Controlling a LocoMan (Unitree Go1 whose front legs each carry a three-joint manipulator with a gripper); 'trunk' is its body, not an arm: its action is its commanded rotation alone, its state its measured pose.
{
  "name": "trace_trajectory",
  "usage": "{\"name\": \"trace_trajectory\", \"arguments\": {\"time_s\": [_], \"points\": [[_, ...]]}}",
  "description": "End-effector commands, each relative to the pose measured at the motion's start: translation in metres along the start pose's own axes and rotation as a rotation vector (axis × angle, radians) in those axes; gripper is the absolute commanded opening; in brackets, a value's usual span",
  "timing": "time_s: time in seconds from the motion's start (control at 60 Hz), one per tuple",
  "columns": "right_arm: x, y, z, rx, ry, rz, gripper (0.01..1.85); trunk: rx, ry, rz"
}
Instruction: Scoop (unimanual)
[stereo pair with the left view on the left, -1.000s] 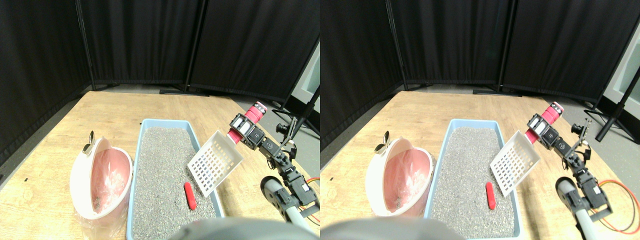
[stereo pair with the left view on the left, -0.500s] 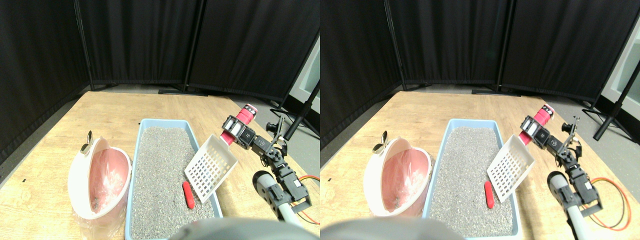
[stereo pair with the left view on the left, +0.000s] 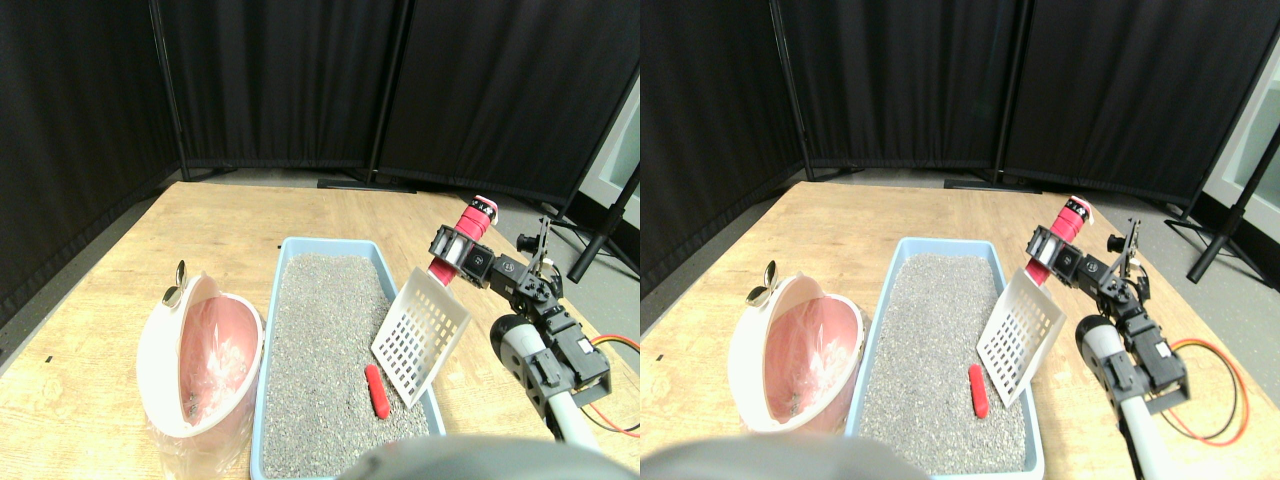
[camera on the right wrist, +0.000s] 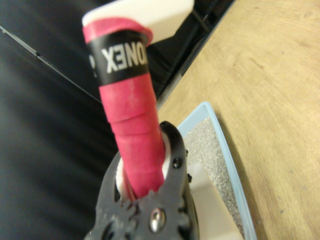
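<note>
Gripping the red-wrapped scoop (stereo pair with the left view on the left: 420, 332) handle between its jaws, the right gripper (stereo pair with the left view on the left: 452, 254) hangs the basket over the litter tray's (stereo pair with the left view on the left: 262, 400) right edge, so next it likely must dip under the red piece (stereo pair with the left view on the left: 378, 391).

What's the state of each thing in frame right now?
scoop: held by its red handle, tilted, lower edge over the litter
right gripper: shut on the handle
litter tray: filled with grey litter
red piece: lying on the litter, unscooped
pink bin: open, bag-lined

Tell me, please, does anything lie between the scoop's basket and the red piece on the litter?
Nothing visible does: the white scoop hangs just right of the red piece, with only bare grey litter between them.
</note>
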Motion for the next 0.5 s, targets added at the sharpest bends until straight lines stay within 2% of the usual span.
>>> {"name": "trace_trajectory", "arguments": {"time_s": [0.017,0.283,0.317,0.5], "points": [[0.001,-0.008,0.009,-0.044,-0.036,-0.031,0.05,-0.019,-0.01,-0.005],[0.0,-0.011,0.016,-0.089,-0.087,0.018,0.05,-0.023,-0.006,-0.007],[0.0,-0.009,0.016,-0.087,-0.11,0.03,0.05,-0.023,-0.006,-0.013],[0.0,0.001,0.017,-0.084,-0.102,0.046,0.05,-0.024,-0.005,-0.019]]}}
